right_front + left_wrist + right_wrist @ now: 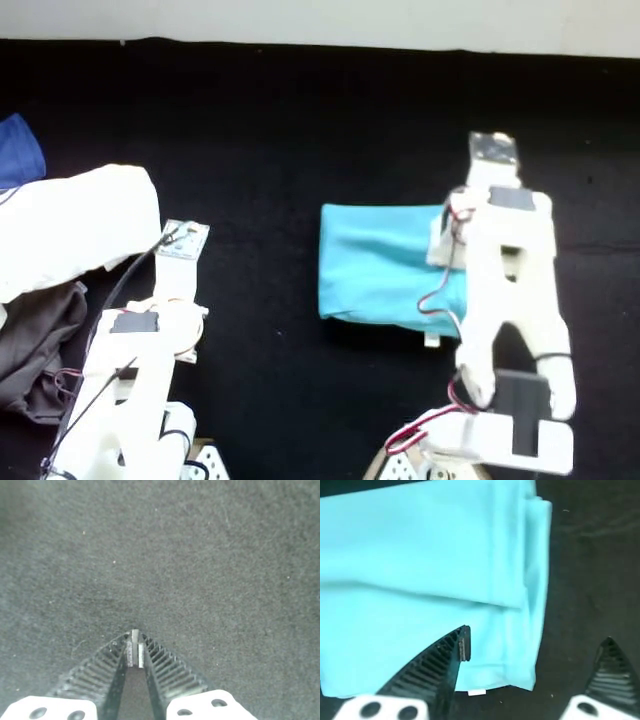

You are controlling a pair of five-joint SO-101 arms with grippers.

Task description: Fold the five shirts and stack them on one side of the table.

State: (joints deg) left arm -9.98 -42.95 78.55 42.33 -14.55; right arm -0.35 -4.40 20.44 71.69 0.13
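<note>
We see the folded turquoise cloth shirt lying flat, right of centre on the black felt-covered table. The right gripper hangs over the shirt's edge, claw wide. The left gripper, claw pressed together and empty, hovers over bare felt. A white garment, a dark grey garment and a blue garment lie heaped at the table's left side.

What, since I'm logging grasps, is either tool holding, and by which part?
Nothing; left tool shut, empty; right tool open over the folded turquoise fabric shirt.
</note>
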